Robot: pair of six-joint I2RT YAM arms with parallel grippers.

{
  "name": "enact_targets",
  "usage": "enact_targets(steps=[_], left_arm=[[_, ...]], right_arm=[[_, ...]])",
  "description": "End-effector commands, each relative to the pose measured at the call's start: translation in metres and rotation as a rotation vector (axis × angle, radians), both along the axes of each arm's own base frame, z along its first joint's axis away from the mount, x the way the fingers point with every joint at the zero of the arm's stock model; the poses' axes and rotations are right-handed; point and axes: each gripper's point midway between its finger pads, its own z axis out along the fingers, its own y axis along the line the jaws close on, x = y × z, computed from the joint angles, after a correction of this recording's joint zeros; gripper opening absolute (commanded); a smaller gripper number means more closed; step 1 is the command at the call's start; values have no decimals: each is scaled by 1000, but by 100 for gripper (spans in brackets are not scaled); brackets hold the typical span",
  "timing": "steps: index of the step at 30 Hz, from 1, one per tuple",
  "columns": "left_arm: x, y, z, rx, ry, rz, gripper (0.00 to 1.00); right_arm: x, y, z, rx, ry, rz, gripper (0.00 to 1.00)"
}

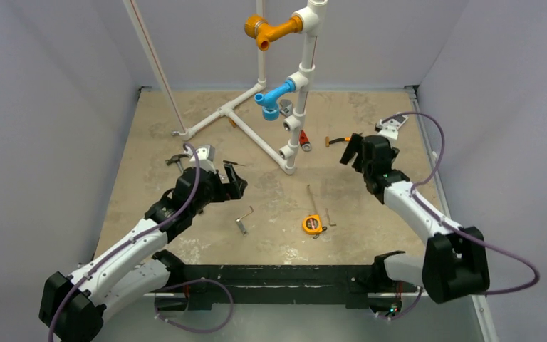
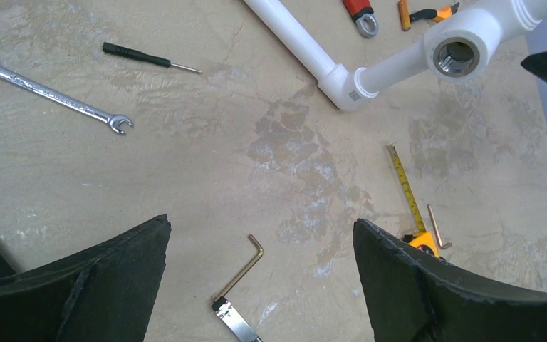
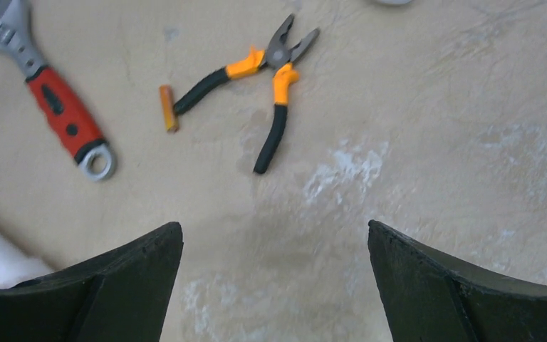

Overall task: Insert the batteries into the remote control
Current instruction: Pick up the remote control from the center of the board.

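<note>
Both end effectors hang released, jaws spread wide with nothing between them: the left end effector (image 2: 260, 221) over bare worktop (image 2: 185, 164), the right end effector (image 3: 274, 226) likewise. Nearest the left one sits a hex key (image 2: 238, 274), with the tape measure (image 2: 422, 241) off to its right. A thin copper sliver beside the tape might be a second battery or just another key; it's too slim to call from here.

Further out, the right wrist view has the prize: one battery (image 3: 168, 108) lying flat, just beside the black handle tip of the pliers (image 3: 271, 78), maybe touching it. The red wrench (image 3: 64, 114) lies apart on the battery's other side. The remote shows at the back right, just beyond the right end effector.

My read: the pick comes first, and the right end effector is the closer one. It wants to travel forward and left until the battery centres in its gap. Then it should turn so the jaws close across the barrel and descend clear of that pliers handle, or the squeeze drags both.
</note>
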Motion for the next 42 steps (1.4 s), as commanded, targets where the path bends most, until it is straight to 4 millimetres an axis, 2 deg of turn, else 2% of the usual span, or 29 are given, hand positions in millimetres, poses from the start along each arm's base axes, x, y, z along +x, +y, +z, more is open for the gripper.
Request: enact_targets(steps=[1, 6, 7, 8, 10, 14, 15, 20, 29, 31, 34, 38, 41, 42], left_arm=[[7, -5, 35, -26, -77, -20, 96], [0, -1, 37, -28, -87, -23, 96], [-1, 0, 38, -30, -89, -24, 96], [-2, 1, 39, -32, -90, -23, 96], [-5, 3, 41, -33, -94, -20, 96], [-8, 9, 44, -26, -104, -4, 96], [-8, 11, 44, -26, -106, 1, 96], [-9, 11, 42, -30, -103, 2, 96], [-11, 11, 38, -30, -88, 3, 96], [-11, 13, 37, -24, -84, 10, 96], [-11, 14, 35, -20, -82, 14, 96], [-10, 13, 34, -18, -77, 14, 96], [-9, 12, 34, -18, -75, 14, 96], [-9, 13, 34, -20, -77, 18, 96]], right_arm=[[44, -44, 8, 72, 3, -171, 99], [105, -85, 6, 4, 40, -282, 99], [119, -91, 13, -2, 39, -300, 99], [131, -93, 11, 0, 48, -305, 99], [148, -117, 8, 15, 49, -365, 99], [178, -144, -1, 42, 61, -412, 99], [185, -150, -11, 38, 87, -420, 99], [209, -166, -35, 48, 153, -426, 99], [224, -166, -81, 59, 237, -393, 96], [221, -166, -93, 56, 275, -392, 94], [213, -168, -101, 39, 307, -406, 89], [202, -168, -105, 20, 322, -400, 73], [195, -167, -102, 13, 323, -394, 52], [192, -166, -99, 15, 319, -388, 41]])
